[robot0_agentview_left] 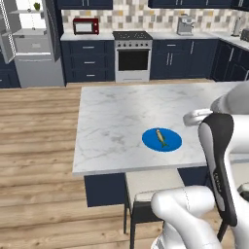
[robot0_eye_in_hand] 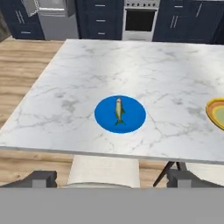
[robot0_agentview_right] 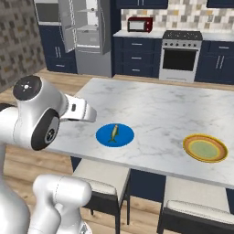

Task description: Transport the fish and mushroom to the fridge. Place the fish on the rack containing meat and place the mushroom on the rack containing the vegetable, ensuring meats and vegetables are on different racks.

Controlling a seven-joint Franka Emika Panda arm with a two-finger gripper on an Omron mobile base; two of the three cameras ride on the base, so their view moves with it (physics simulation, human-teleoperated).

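While the fish [robot0_eye_in_hand: 119, 110] lies lengthwise at the middle of a blue plate [robot0_eye_in_hand: 133, 120] on the marble island counter [robot0_eye_in_hand: 131, 70], the gripper [robot0_eye_in_hand: 111, 179] hangs ahead of and above the counter's near edge, its two dark fingers spread as wide as they go and holding nothing. From the hand camera the fish sits straight ahead of the fingers and well apart from them, with a stool seat just below the fingers. An orange-rimmed plate [robot0_agentview_right: 205, 147] rests off to the gripper's right, farther along the same counter; it is empty, with no mushroom on it. Far beyond the island, against the back wall, the fridge [robot0_agentview_right: 87, 34] stands with its door open and racks showing.

The pick-up looks not yet begun. The fish is thin and lies flat, so a descent that stops too high would likely close on air, while one that goes too low could press the fingers into the plate and skid it across the smooth marble. A grip taken across the tail rather than the body may let the fish slide out during the long drive to the fridge.
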